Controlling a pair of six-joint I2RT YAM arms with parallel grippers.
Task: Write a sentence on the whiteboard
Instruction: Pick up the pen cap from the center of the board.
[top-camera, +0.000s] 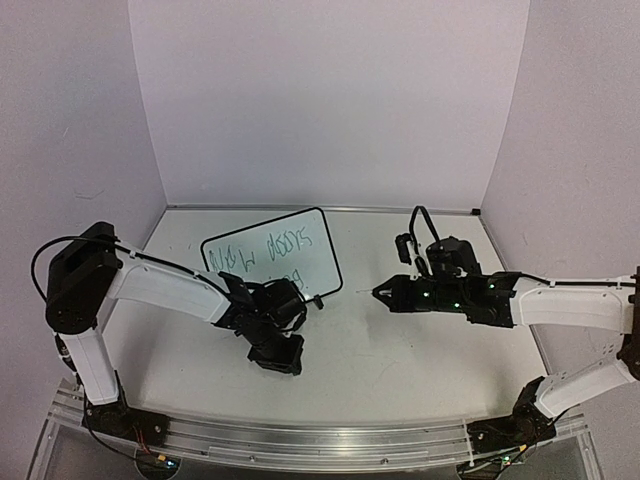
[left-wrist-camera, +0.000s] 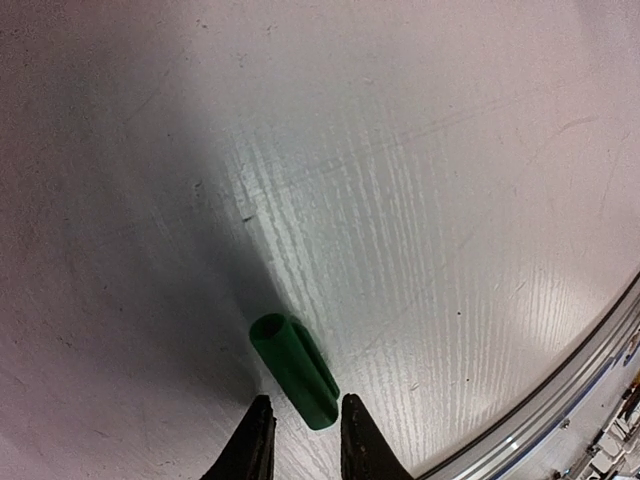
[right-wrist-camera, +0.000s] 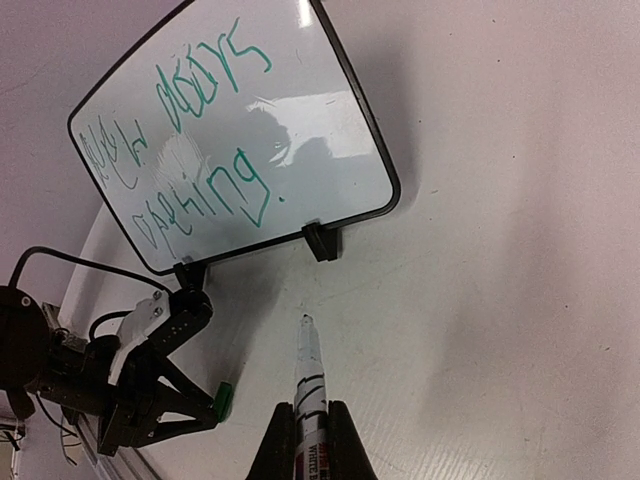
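Now whiteboard (top-camera: 300, 262) just beyond right jaws; right jaws, gripping marker (right-wrist-camera: 310, 385), apart.

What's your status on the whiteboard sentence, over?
Left gripper straddling green cap, grip unclear. Right gripper shut on marker, uncapped. Whiteboard on its feet, sentence in two green lines. Nothing blocking board.

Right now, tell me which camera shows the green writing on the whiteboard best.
Right wrist view: the sentence shows large on the whiteboard, both green lines unobstructed, though tilted. The top external view shows it small, its lower line faint. The left wrist view shows none of it.
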